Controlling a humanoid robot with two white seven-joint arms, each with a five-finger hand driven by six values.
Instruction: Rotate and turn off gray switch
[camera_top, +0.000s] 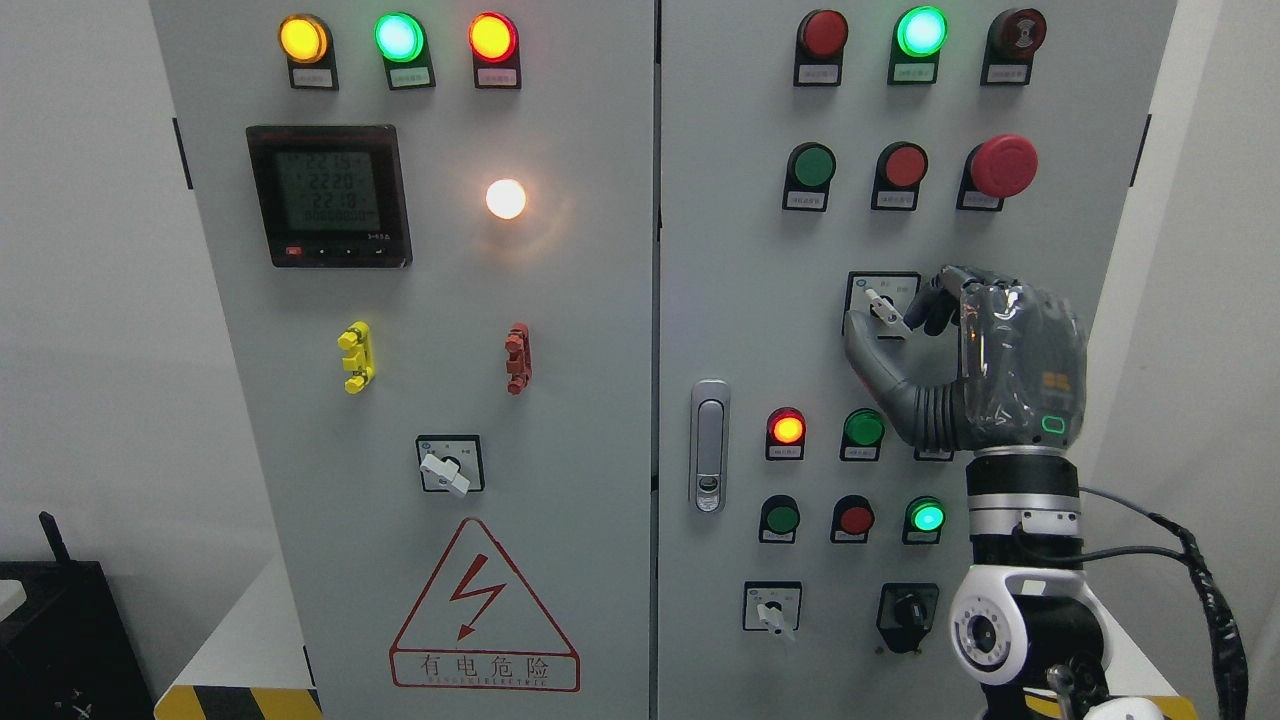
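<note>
In the head view, the right hand rises from the lower right and is raised against the right-hand door of the grey cabinet, with the gray switch at the hand's upper left, below the row holding the red mushroom button. The thumb presses up from just beneath the switch's pale lever while the fingertips curl in at its right, so the hand appears pinched on the lever, though firm contact cannot be confirmed. The lever's long axis tilts from upper left to lower right, so the turn likely hinges on a wrist roll; the left hand is out of sight.
</note>
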